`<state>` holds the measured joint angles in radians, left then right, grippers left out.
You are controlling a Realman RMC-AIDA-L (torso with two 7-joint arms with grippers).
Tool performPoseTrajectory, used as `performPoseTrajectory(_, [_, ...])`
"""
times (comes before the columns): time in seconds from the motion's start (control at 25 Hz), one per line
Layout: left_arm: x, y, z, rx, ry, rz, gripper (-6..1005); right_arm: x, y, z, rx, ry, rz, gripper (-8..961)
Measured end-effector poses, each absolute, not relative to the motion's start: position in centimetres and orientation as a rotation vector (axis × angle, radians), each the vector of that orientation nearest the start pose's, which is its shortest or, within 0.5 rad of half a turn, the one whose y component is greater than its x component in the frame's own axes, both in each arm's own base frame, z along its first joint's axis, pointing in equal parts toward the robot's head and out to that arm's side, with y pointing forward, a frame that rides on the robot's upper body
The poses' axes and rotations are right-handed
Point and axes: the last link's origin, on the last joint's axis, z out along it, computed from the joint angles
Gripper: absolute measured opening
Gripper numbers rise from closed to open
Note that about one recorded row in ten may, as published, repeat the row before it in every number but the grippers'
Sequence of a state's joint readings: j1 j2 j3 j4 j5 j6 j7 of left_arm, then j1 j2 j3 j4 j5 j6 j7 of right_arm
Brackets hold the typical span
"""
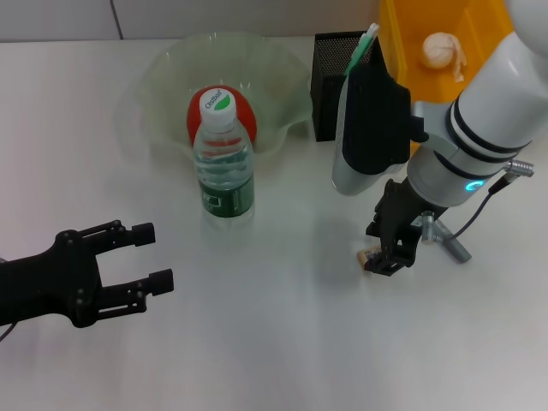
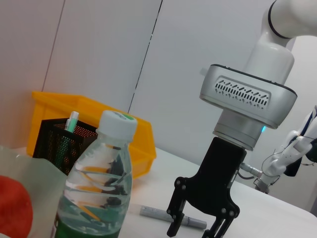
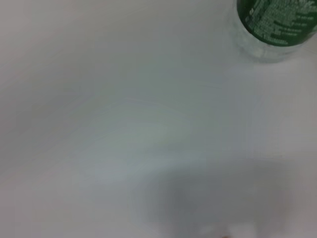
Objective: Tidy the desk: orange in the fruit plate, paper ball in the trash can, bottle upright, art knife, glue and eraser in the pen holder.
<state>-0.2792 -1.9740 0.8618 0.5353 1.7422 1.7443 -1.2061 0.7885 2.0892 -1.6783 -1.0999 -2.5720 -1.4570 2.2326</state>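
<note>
Presently the right gripper (image 1: 387, 257) is low over the table (image 1: 274, 342), fingers pointing down and spread around the small eraser (image 1: 368, 257) at their tips, not visibly clamped; the grey art knife (image 1: 445, 238) lies just behind it. The left gripper (image 1: 145, 257) hovers released near the table's front left edge. Bottle (image 1: 224, 163) upright before the fruit plate (image 1: 163, 77) holding the orange (image 1: 244, 116); paper ball (image 1: 441, 50) in the yellow trash can (image 1: 402, 51), beside the black pen holder (image 1: 330, 77).

Bottle (image 1: 225, 163) upright before fruit plate (image 1: 282, 77) holding orange (image 1: 244, 111), eraser (image 1: 368, 258) on desk
</note>
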Motion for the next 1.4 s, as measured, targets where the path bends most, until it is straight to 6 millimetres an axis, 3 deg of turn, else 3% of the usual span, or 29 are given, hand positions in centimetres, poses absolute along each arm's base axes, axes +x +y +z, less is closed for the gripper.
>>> performPoseTrajectory(0.04, [-31.6, 24.3, 1.9, -2.714, -0.669, -0.902, 784, 15.6, 35.2, -7.2, -2.893, 0.174, -0.863, 522])
performPoseTrajectory(0.88, [-31.6, 24.2, 1.8, -2.710, -0.675, -0.904, 784, 16.1, 34.7, -7.5, -2.906, 0.181, -0.879, 308])
performPoseTrajectory(1.12, [-31.5, 24.3, 1.8, -2.712, -0.668, -0.906, 784, 15.9, 34.4, -6.9, -2.910, 0.195, -0.841, 259])
performPoseTrajectory(1.28, [-31.4, 24.3, 1.9, -2.715, -0.659, -0.910, 784, 14.9, 35.0, -4.9, -2.907, 0.248, -0.698, 250])
performPoseTrajectory(1.4, [-31.4, 24.3, 2.0, -2.714, -0.659, -0.912, 784, 13.6, 36.3, -2.4, -2.881, 0.331, -0.443, 250])
